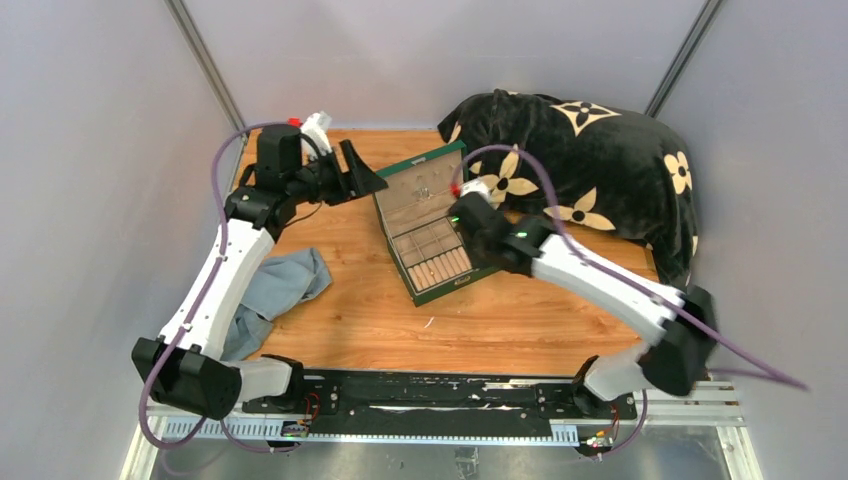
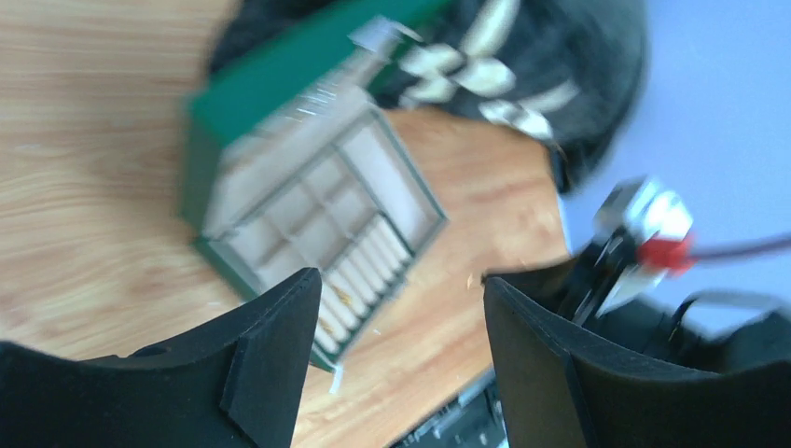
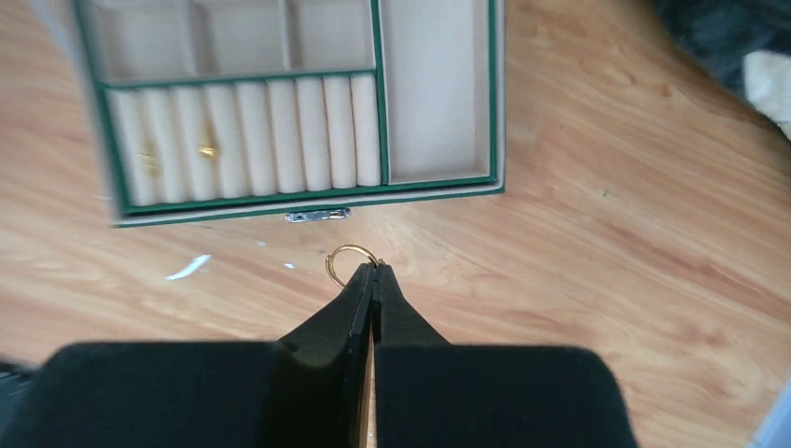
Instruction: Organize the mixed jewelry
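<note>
Right wrist view is showing the right gripper [image 3: 376, 271] fully closed, its tips pinching the edge of a small gold ring [image 3: 347, 259] in the middle of the frame. The ring is sticking out from the tips toward the upper left, with its open face turning to the camera, so it is appearing as a round hoop with no clear long axis. It is sitting just below the front wall of the green box [image 3: 308, 194], near the silver clasp [image 3: 317, 216]; whether it is touching the wooden table [image 3: 606, 280] I cannot tell. Two gold pieces [image 3: 207, 149] are resting in the roll slots at the upper left. A pale sliver [image 3: 188, 268] is lying left of the ring. In the top external view the left gripper [image 1: 365, 178] is hovering wide open and empty, left of the box's raised lid [image 1: 425, 180]. A black flowered cushion [image 1: 590, 170] is filling the upper right, and a grey-blue cloth [image 1: 280, 285] is lying at the lower left
</note>
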`<state>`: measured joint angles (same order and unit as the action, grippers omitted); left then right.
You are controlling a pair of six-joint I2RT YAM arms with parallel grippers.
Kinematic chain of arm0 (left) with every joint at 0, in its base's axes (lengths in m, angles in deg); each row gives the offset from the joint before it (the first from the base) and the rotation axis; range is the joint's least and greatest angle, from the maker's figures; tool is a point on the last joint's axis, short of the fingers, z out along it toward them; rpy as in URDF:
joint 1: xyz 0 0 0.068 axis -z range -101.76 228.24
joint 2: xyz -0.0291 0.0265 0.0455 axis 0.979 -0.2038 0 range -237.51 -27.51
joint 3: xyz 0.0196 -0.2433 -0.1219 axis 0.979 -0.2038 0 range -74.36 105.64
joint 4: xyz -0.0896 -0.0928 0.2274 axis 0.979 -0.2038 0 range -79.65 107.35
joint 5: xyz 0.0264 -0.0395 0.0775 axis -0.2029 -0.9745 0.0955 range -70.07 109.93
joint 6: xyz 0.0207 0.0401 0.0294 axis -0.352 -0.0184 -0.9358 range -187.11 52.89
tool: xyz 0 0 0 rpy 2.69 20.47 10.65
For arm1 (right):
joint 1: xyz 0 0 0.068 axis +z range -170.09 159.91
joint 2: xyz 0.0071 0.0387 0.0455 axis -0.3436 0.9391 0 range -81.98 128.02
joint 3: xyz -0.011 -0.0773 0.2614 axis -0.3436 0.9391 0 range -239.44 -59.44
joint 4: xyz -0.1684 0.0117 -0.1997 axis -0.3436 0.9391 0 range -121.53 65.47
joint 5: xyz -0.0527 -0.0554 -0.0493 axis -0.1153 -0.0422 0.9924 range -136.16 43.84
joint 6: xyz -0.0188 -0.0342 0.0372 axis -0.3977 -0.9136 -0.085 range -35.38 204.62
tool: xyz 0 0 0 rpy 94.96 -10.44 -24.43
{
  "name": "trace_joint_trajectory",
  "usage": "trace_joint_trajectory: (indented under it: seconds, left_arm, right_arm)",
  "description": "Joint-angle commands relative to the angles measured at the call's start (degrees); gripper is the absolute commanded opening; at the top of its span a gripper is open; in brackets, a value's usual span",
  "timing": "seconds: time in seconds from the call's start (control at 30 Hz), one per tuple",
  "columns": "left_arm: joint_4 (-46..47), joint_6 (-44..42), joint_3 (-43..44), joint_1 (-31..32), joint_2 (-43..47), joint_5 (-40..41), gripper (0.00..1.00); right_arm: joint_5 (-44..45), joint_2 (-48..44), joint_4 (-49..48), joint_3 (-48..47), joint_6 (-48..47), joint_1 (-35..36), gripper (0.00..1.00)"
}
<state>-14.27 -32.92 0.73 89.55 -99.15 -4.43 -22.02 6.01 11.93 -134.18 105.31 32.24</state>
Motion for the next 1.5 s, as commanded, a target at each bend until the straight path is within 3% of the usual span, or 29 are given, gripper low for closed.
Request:
trace_joint_trajectory:
  seconds: [0.0,0.13,0.27,0.63,0.77,1.33,1.47]
  left_arm:
    - [5.4,-3.0,0.5,8.5,-2.1,-17.8,0.70]
    - [6.3,-3.7,0.3,14.5,-3.9,-23.9,0.69]
    - [17.8,3.5,-3.8,15.5,-4.4,-28.6,0.67]
    - [23.8,7.9,-4.7,18.3,-10.3,-30.9,0.60]
    - [25.2,8.6,-5.1,18.4,-10.6,-30.2,0.51]
    - [27.8,10.6,-6.2,19.6,-11.6,-33.3,0.33]
    - [26.9,10.0,-6.4,19.6,-11.5,-33.1,0.19]
  right_arm:
    - [-14.6,-16.9,-10.5,5.1,-3.4,-5.6,0.00]
    - [-19.4,-22.6,-10.7,2.4,-3.0,-7.8,0.00]
    - [-22.0,-23.4,-11.5,0.5,-1.6,-7.9,0.00]
    - [-26.2,-23.8,-15.9,0.1,1.4,-7.9,0.00]
    - [-26.6,-23.3,-16.2,-0.3,1.8,-8.0,0.00]
    - [-26.7,-23.4,-16.6,-0.2,1.0,-8.5,0.00]
    - [-26.6,-23.6,-16.6,0.1,1.2,-8.6,0.00]
